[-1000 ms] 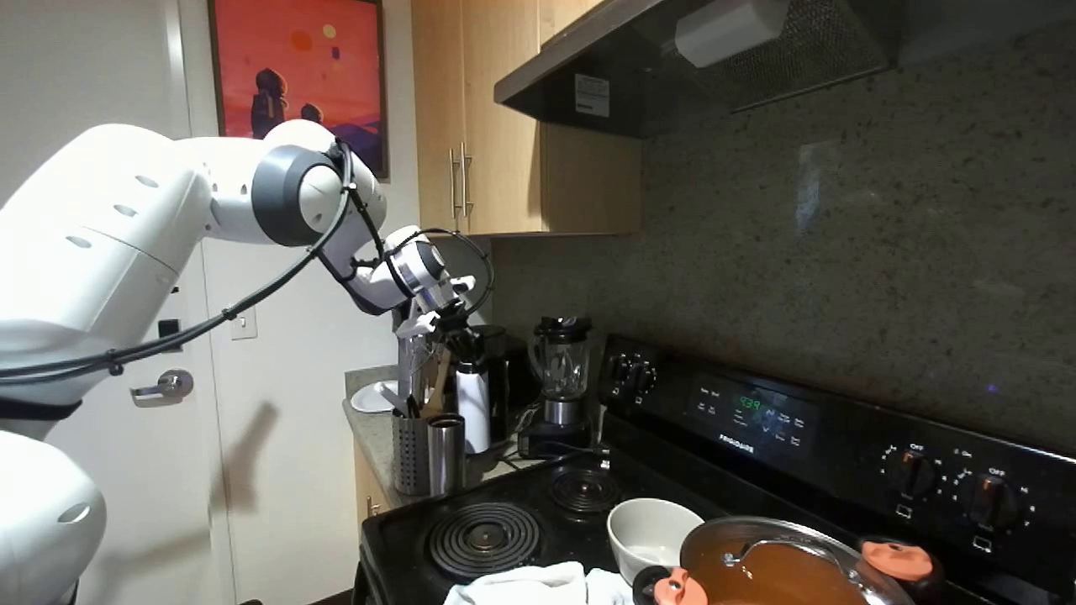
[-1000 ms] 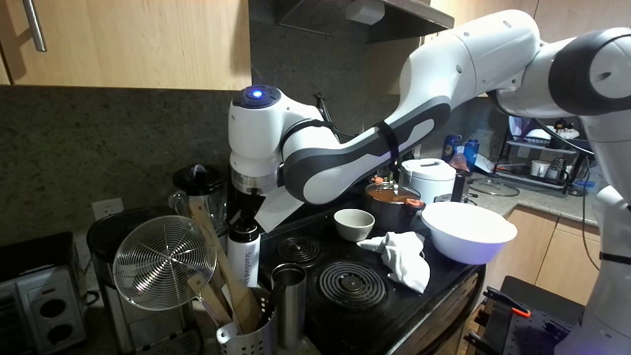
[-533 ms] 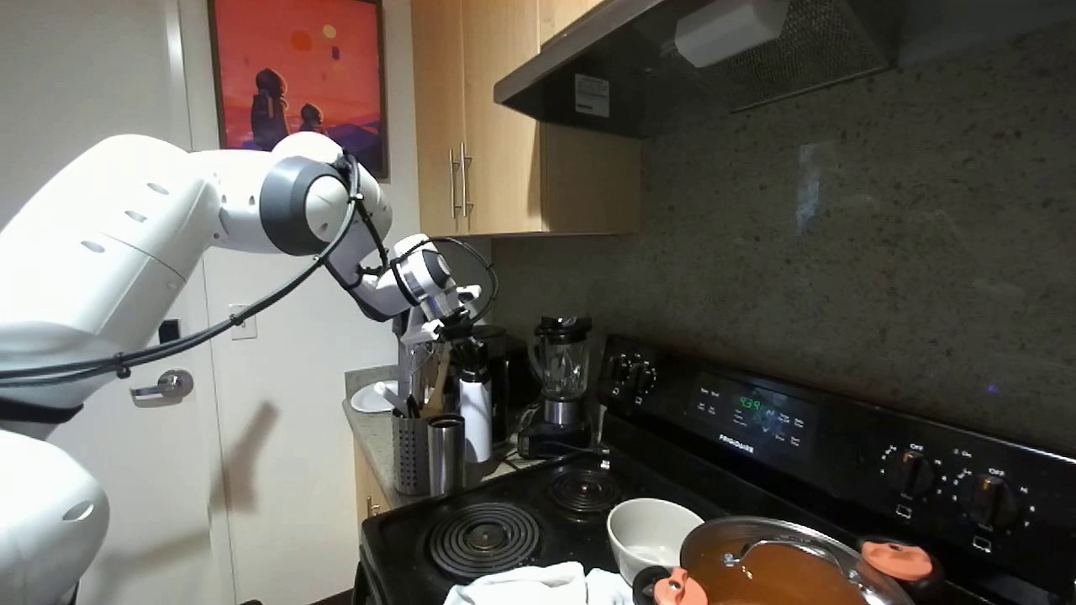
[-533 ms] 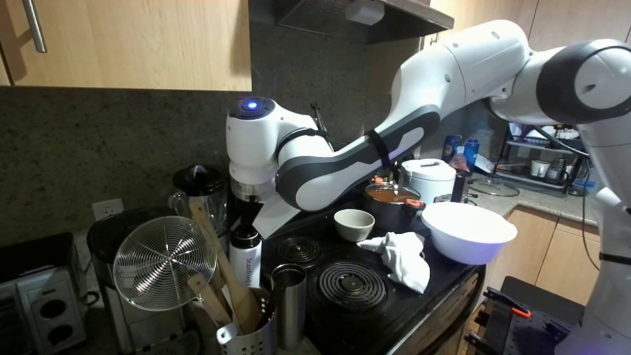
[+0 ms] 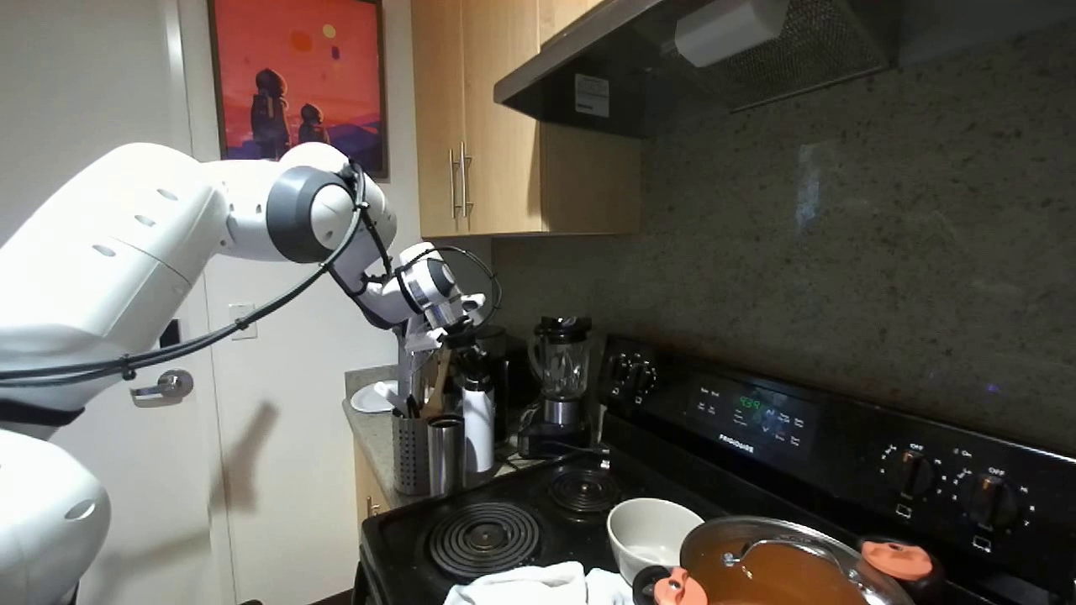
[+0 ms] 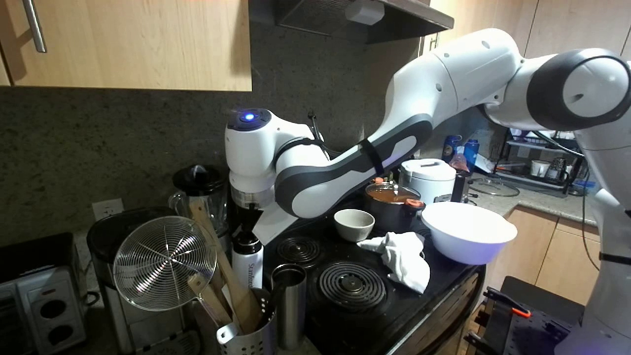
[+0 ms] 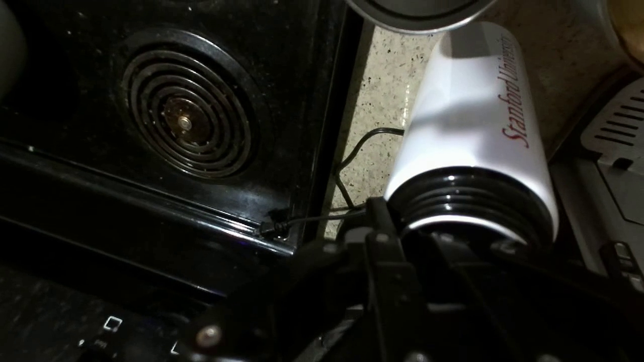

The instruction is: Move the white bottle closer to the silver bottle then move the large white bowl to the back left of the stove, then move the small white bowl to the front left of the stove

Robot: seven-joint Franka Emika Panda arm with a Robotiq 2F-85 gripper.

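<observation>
The step in hand was judged to be the first: bringing the white bottle (image 7: 473, 115) closer to the silver bottle (image 6: 295, 318). The gripper (image 6: 247, 228) was positioned directly above the white bottle, with its jaws clenched on the black top (image 7: 463, 193). The white bottle was roughly upright over the strip of counter (image 7: 385, 83) beside the stove (image 6: 345, 324); whether its base touched the counter could not be told. Its long axis ran downward from the jaws. The silver bottle was just beside it, toward the front of the counter; any gap between the two was not clear. The coming move probably called for a short travel in that direction, axis kept vertical, followed by release. Knocking the silver bottle was the likely hazard. The large white bowl (image 6: 468, 234) and the small white bowl (image 6: 354, 226) appeared to rest on the stove, awaiting later steps.
</observation>
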